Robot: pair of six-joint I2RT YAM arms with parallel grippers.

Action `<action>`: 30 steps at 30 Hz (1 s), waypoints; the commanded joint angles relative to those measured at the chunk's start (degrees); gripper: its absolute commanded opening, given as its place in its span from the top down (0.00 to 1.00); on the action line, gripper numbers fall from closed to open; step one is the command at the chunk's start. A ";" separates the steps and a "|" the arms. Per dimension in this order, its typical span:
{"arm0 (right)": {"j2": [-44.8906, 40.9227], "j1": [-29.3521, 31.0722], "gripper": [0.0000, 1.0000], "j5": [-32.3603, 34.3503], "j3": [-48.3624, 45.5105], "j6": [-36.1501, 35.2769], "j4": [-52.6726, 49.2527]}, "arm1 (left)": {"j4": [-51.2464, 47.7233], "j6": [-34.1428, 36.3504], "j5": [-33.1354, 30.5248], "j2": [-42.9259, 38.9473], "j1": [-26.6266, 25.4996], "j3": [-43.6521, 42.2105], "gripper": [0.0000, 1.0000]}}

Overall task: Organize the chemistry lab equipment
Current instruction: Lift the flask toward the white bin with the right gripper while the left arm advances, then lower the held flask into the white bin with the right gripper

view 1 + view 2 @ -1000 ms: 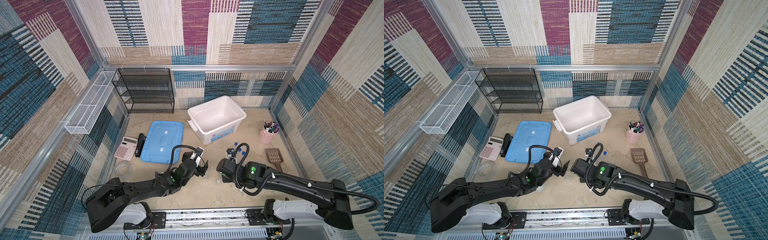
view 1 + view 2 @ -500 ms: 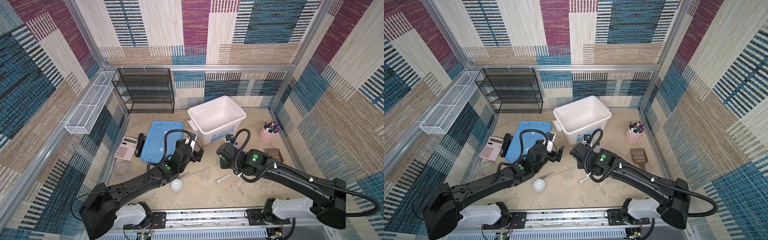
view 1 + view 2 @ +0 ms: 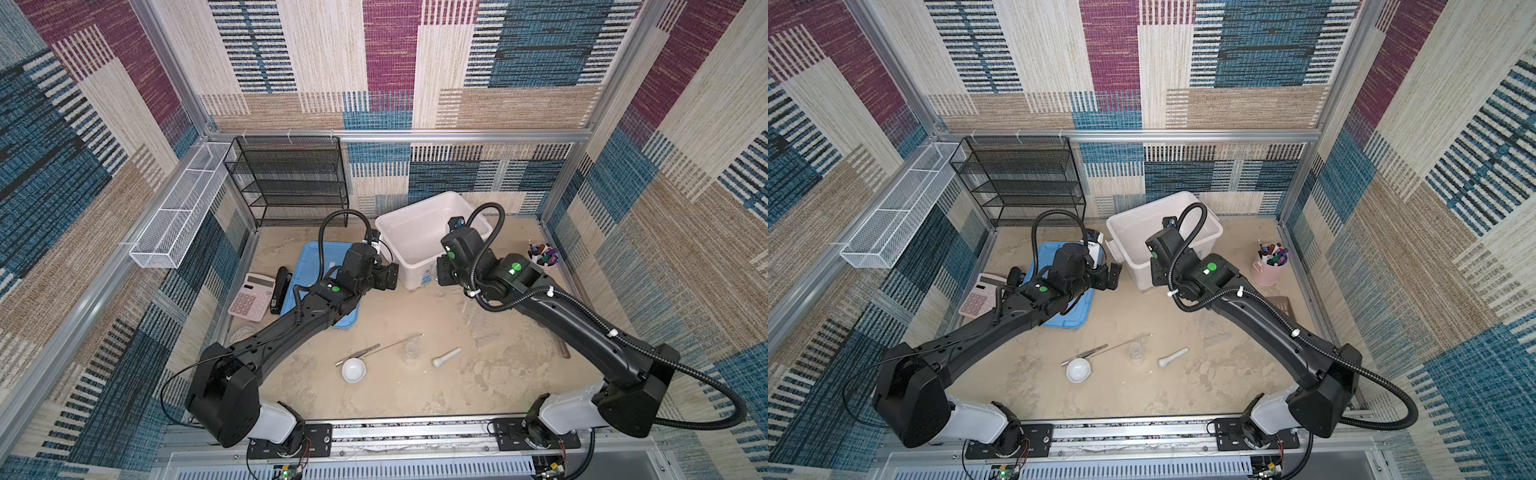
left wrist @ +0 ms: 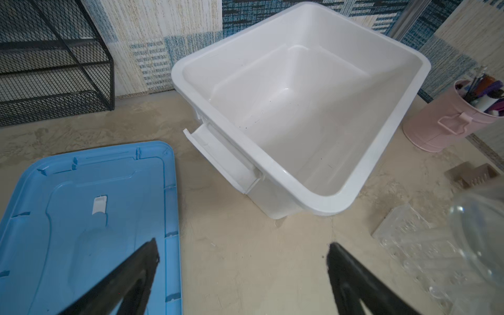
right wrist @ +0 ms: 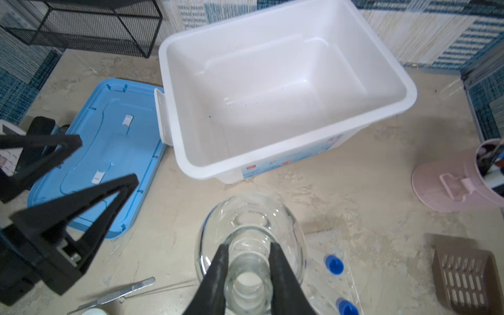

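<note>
In the right wrist view my right gripper (image 5: 249, 245) is shut on the neck of a clear glass flask (image 5: 251, 218), held above the floor just in front of the white bin (image 5: 174, 109). My left gripper (image 4: 242, 245) hangs open and empty between the blue lid (image 4: 81, 218) and the bin. Three blue-capped test tubes (image 5: 334, 264) lie in a clear rack under the flask. In both top views the white dish (image 3: 353, 370), tweezers (image 3: 361, 352), wire brush (image 3: 399, 341), beaker (image 3: 410, 353) and a white pestle (image 3: 446, 357) lie near the front.
A pink calculator (image 3: 251, 297) and a black stapler (image 3: 280, 289) sit left of the lid. The pink pen cup (image 3: 542, 257) and brown scoop (image 5: 463, 281) are on the right. A black mesh shelf (image 3: 291, 183) stands at the back left.
Both arms have swung from the front middle back toward the white bin. The right gripper carried the flask along. The left arm's move uncovered the dish and tweezers.
</note>
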 commanded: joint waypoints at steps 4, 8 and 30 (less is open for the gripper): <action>7.69 -3.84 0.83 -2.51 10.82 -11.23 5.28 | -1.33 -3.74 5.12 1.24 2.87 0.98 0.02; 13.70 -5.92 0.83 -5.10 16.28 -14.96 7.22 | -1.48 -3.57 6.08 1.05 4.20 0.64 0.01; 40.72 -10.50 0.86 -19.11 40.44 -23.54 5.13 | -0.50 -2.21 7.01 -0.84 8.59 -4.52 0.02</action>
